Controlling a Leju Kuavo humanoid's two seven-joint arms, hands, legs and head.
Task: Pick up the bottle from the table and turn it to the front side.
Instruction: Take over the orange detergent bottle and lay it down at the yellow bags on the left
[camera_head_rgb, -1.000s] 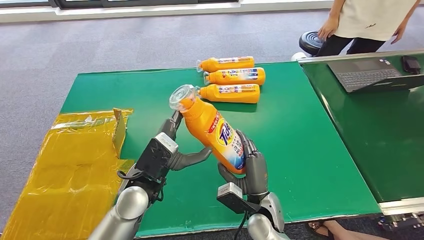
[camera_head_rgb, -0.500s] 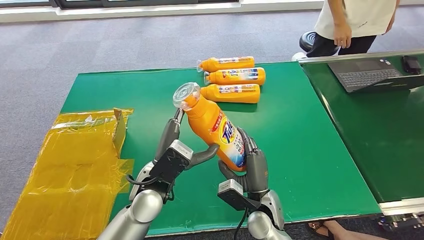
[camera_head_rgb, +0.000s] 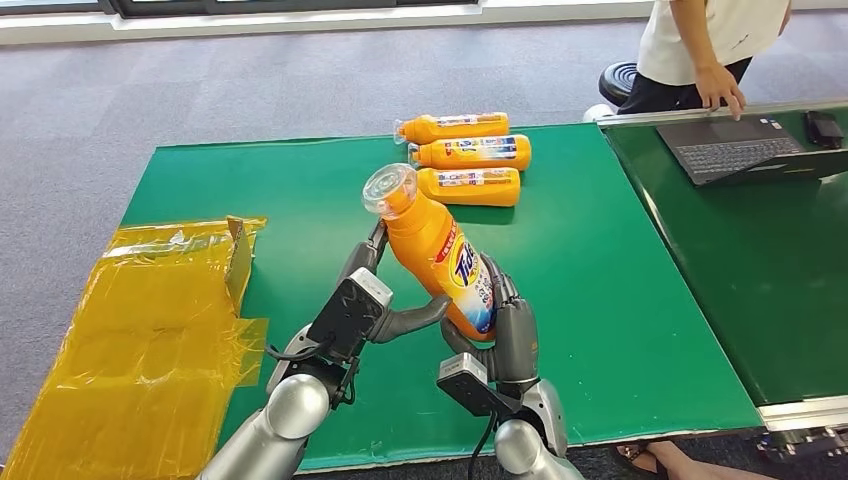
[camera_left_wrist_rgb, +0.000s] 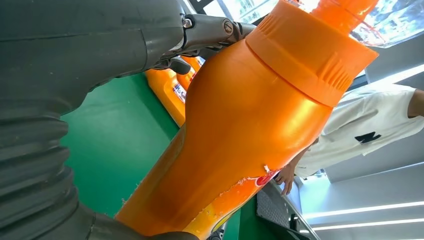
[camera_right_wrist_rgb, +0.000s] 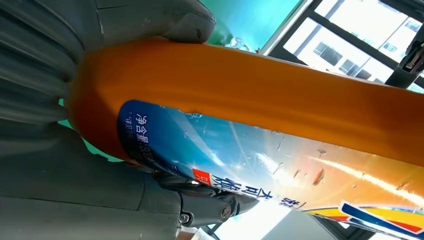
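- Right hand (camera_head_rgb: 505, 335) was wrapped around the lower half of the bottle (camera_head_rgb: 440, 255), fingers and thumb clamped on the body, holding it up off the table (camera_head_rgb: 600, 260). In the right wrist view you could see the blue label pressed right against the fingers (camera_right_wrist_rgb: 210, 207).
- Left hand (camera_head_rgb: 375, 300) was up against the same bottle from the other side, thumb under the body and fingers along the neck side, so both hands had hold of it.
- Bottle was tilted, clear cap (camera_head_rgb: 390, 188) pointing up and away from the robot, printed label facing right-ish.
- Count: one bottle in hand, three spare bottles (camera_head_rgb: 470, 155) lying in a row on the green table behind it, four total.
- One yellow bag (camera_head_rgb: 150, 320) at the table's left edge, one laptop (camera_head_rgb: 745, 145) on the second table, one person (camera_head_rgb: 715, 45) reaching toward it.
- Versus a second earlier: bottle had shifted a bit right and further out, left hand had slid up closer, the person had moved their hand to the laptop.
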